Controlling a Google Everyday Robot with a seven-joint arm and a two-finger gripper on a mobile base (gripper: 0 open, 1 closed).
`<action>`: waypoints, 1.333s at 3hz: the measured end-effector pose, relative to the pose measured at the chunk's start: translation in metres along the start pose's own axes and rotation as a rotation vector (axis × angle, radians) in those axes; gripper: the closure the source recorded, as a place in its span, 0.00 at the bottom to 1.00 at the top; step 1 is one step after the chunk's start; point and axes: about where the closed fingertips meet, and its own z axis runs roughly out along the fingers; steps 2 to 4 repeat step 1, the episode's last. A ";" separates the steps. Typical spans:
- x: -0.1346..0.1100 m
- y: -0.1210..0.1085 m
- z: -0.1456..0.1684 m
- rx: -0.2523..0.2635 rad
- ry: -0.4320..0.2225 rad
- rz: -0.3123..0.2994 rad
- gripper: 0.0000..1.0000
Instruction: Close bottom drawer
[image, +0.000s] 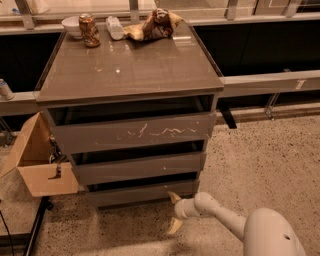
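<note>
The bottom drawer (142, 193) is the slim plain grey-brown front at the foot of the cabinet, close to flush with the fronts above it. Above it sit a mid-height front (140, 167) and a taller front with white scratch marks (135, 132). My gripper (174, 211) is low over the floor just in front of the bottom drawer's right end. Its two pale fingers are spread apart, one pointing up near the drawer front, one down toward the floor. It holds nothing.
The cabinet top (130, 65) carries a can (89, 30), a bowl (72, 25), a bottle (115, 27) and a crumpled bag (155, 25). An open cardboard box (37, 160) stands at the cabinet's left. Speckled floor (265, 160) lies to the right.
</note>
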 end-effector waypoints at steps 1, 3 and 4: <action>0.000 0.000 0.000 0.000 0.000 0.000 0.00; 0.000 0.000 0.000 0.000 0.000 0.000 0.00; 0.000 0.000 0.000 0.000 0.000 0.000 0.00</action>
